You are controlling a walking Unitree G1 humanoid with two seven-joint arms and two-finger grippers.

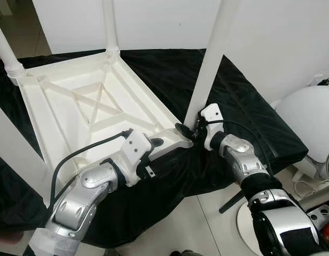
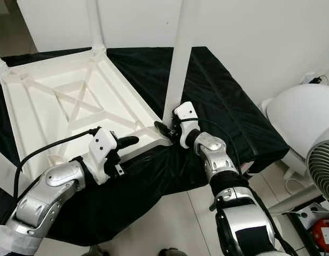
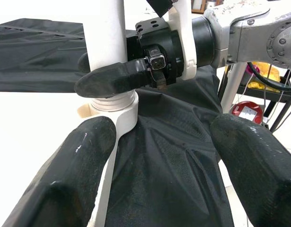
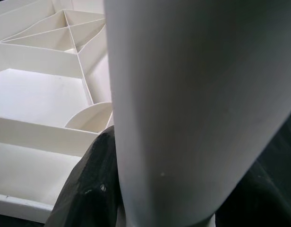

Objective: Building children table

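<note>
Left eye: tabletop [image 1: 84, 101] is lying upside down on a black cloth [image 1: 244, 112], ribbed underside facing up, long axis running from the robot toward the far wall. Legs are standing upright at the corners; the near-right leg [image 1: 210, 58] is rising from its corner socket. Right gripper [image 1: 190, 129] is sitting at the base of that leg. Left gripper [image 1: 156, 143] is resting at the tabletop's near edge, just beside that corner.

Right eye: same layout, plus a white fan [image 2: 314, 144] sitting right of the cloth.

Left wrist: left fingers [image 3: 74, 175] are spread apart, holding nothing, over the tabletop's near edge, short of the corner socket [image 3: 112, 106]. One right finger is pressing across the leg just above the threaded collar.

Right wrist: close-up, the leg [image 4: 197, 104] is standing vertical with a black finger [image 4: 91, 184] touching its side; right gripper is clamping the leg. Ribs [image 4: 46, 52] are showing behind.
</note>
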